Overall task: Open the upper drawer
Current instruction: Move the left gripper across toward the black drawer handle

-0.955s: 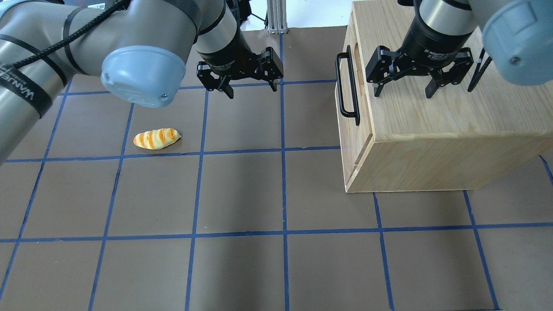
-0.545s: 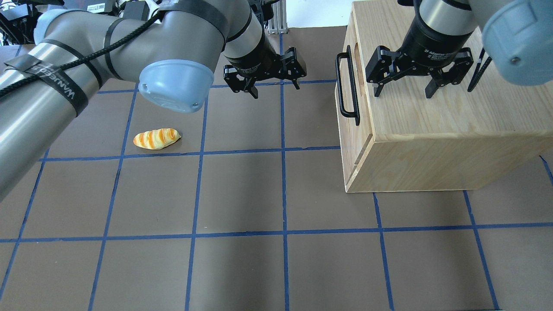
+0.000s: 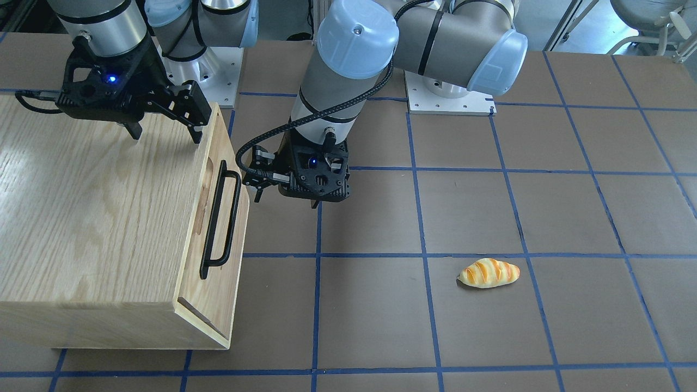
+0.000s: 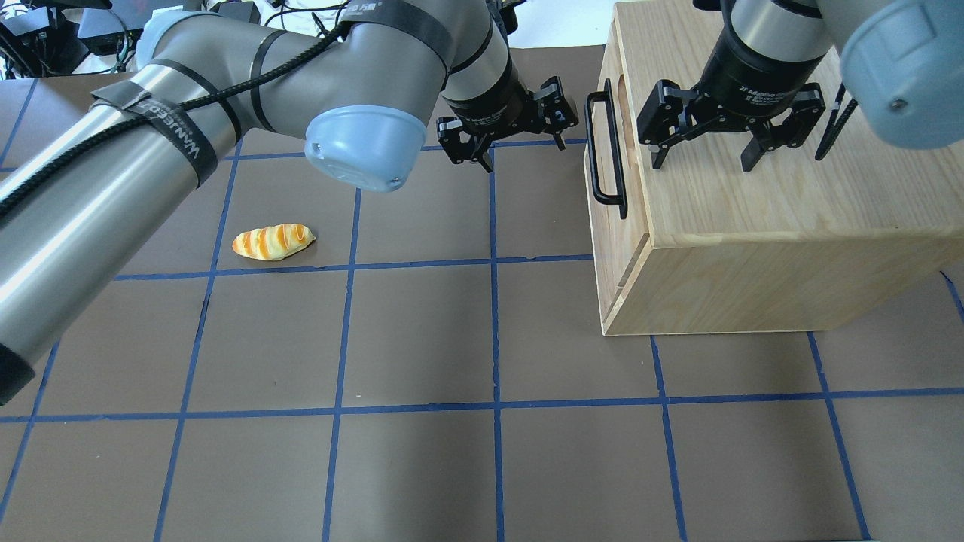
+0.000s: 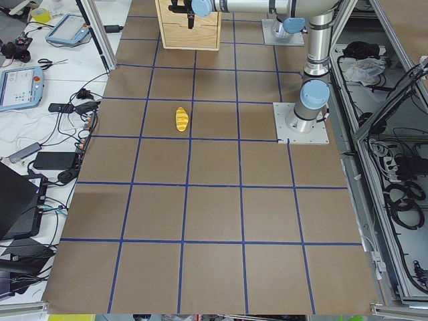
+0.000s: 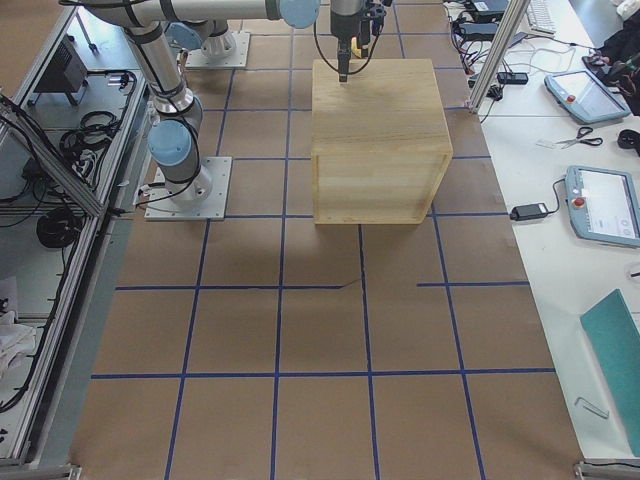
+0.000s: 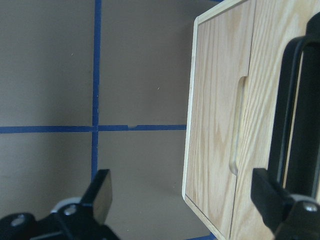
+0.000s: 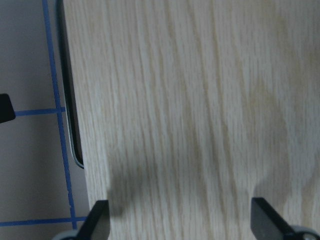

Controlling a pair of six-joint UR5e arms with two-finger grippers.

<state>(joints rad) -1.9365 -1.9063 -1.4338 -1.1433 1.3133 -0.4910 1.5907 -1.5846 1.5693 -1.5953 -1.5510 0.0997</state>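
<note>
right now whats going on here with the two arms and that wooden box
The robot is set to open the upper drawer, which looks shut, flush in the cabinet. The left gripper is open just beside the black handle, with its fingers not yet around it. The right gripper hangs open over the cabinet top, holding nothing. A bread roll lies apart on the table.

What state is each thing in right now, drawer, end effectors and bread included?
upper drawer: closed, front flush with the cabinet.
left end effector: open, empty, beside the handle, not around it.
right end effector: open, empty, over the cabinet top.
bread roll: lying flat on the table, untouched.
</note>
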